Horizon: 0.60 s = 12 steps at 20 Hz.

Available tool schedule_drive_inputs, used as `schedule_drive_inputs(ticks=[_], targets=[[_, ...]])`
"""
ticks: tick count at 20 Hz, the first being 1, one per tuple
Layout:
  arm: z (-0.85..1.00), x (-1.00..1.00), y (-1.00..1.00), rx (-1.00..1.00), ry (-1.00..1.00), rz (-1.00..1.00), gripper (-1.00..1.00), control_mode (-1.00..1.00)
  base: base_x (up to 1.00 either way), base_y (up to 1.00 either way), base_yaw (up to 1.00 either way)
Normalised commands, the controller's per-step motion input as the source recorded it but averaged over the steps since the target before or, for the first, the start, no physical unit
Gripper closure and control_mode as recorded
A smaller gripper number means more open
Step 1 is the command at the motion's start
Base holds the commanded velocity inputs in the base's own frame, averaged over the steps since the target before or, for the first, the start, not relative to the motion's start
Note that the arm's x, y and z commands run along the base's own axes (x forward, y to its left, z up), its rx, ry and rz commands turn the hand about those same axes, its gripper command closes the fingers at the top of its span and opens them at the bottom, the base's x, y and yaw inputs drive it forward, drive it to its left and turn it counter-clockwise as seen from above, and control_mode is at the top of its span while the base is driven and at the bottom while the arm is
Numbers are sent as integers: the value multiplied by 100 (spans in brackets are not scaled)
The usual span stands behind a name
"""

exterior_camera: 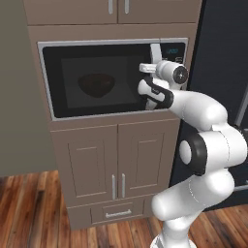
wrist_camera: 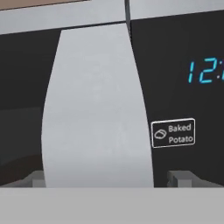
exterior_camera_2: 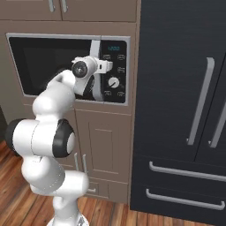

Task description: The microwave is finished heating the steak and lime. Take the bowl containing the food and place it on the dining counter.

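The microwave (exterior_camera: 53, 82) is built into the brown cabinet wall and its dark glass door is shut. Behind the glass the bowl (exterior_camera: 97, 85) shows as a dim round shape; the steak and the lime cannot be made out. My gripper (wrist_camera: 109, 177) is open and pressed up to the grey door handle (wrist_camera: 96, 109), one fingertip on each side of it, with a small gap at the right fingertip (wrist_camera: 180, 177). From the base, the hand (exterior_camera: 154, 65) covers the middle of the handle (exterior_camera: 155, 50), beside the control panel (exterior_camera_2: 114, 70) with its dial (exterior_camera_2: 113, 82). The dining counter is out of view.
A tall black fridge (exterior_camera_2: 181, 110) with grey handles stands just to the right of the microwave. Brown cabinet doors (exterior_camera: 116, 160) and a drawer (exterior_camera: 117, 212) lie beneath it, above the wooden floor (exterior_camera: 29, 208). The clock display (wrist_camera: 205, 72) glows blue above a Baked Potato button (wrist_camera: 173, 133).
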Motion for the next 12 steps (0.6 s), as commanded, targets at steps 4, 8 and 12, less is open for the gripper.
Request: schedule_drive_inputs(ticks=[4,8,12], targets=[[0,41,0,0,4,0,-100,-100,0,0,0],[0,29,0,0,2,0,100,-100,0,0,0],[0,0,0,0,0,0,100,-100,0,0,0]])
